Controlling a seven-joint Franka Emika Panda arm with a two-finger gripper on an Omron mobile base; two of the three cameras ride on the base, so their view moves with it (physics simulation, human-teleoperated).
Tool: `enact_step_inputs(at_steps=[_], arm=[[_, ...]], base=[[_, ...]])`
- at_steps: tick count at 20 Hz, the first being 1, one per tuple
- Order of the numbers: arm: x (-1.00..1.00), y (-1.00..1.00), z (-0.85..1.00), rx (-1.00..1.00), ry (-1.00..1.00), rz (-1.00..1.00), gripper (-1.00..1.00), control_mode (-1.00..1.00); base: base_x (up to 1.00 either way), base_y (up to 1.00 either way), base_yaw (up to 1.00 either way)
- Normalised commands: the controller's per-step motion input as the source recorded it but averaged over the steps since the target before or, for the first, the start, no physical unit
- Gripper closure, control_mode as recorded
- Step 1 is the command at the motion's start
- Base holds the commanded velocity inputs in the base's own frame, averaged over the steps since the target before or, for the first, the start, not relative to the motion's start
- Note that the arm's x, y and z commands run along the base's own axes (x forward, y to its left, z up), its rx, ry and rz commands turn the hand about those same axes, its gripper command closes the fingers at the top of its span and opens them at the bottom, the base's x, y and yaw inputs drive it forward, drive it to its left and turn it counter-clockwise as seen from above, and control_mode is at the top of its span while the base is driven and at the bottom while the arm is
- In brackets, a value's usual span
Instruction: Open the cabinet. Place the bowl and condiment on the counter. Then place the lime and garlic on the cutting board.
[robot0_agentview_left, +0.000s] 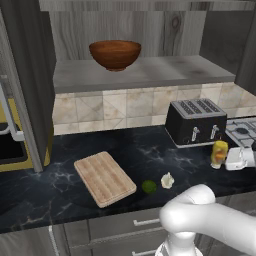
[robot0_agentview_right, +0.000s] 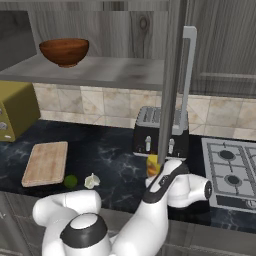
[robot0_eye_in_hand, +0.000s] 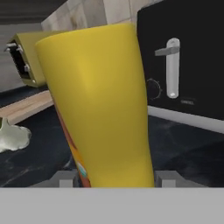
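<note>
The gripper (robot0_agentview_left: 235, 159) sits at the condiment (robot0_agentview_left: 219, 153), low over the counter (robot0_agentview_left: 60, 185) in front of the toaster (robot0_agentview_left: 195, 121). In the hand view the bottle (robot0_eye_in_hand: 103, 105) rises dead centre between the two finger tips, one on each side of its base, so the jaws appear closed on it at about mid-spread (a grip, as far as I can judge, though the pad contact itself is hidden at the bottom edge). Its long axis runs up the hand view with a slight lean, and the left base view shows it standing upright at counter level; whether its base touches the counter I cannot tell. If it is down, the coming move is simply to let go and back away along the line of the fingers, without tipping it toward the toaster just behind.

Farther out, to the robot's left along the counter, lie the garlic (robot0_agentview_left: 167, 180) and the lime (robot0_agentview_left: 148, 186), close together near the front edge. The lime is just beside the corner of the cutting board (robot0_agentview_left: 104, 177), the garlic a little further from it; both are off the board. Each needs only a short carry leftward.

Farthest and highest, the bowl (robot0_agentview_left: 115, 54) stands on the shelf of the open cabinet (robot0_agentview_left: 145, 72), well above and left of the gripper (a long reach up and across).
</note>
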Motion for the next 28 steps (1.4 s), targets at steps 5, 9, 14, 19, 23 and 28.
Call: enact_step_inputs(at_steps=[5, 9, 14, 19, 23, 28], arm=[[0.0, 0.0, -0.18, 0.0, 0.0, 0.04, 1.0, -1.0], [0.0, -0.01, -0.17, 0.0, 0.0, 0.04, 1.0, -1.0], [0.0, 0.0, -0.17, 0.0, 0.0, 0.04, 1.0, -1.0], [0.0, -0.01, -0.17, 0.0, 0.0, 0.04, 1.0, -1.0], [0.0, -0.02, -0.17, 0.0, 0.0, 0.04, 1.0, -1.0], [0.0, -0.02, -0.15, 0.0, 0.0, 0.04, 1.0, -1.0]], base=[[0.0, 0.0, 0.0], [0.0, 0.0, 0.0], [0.0, 0.0, 0.0], [0.0, 0.0, 0.0], [0.0, 0.0, 0.0], [0.0, 0.0, 0.0]])
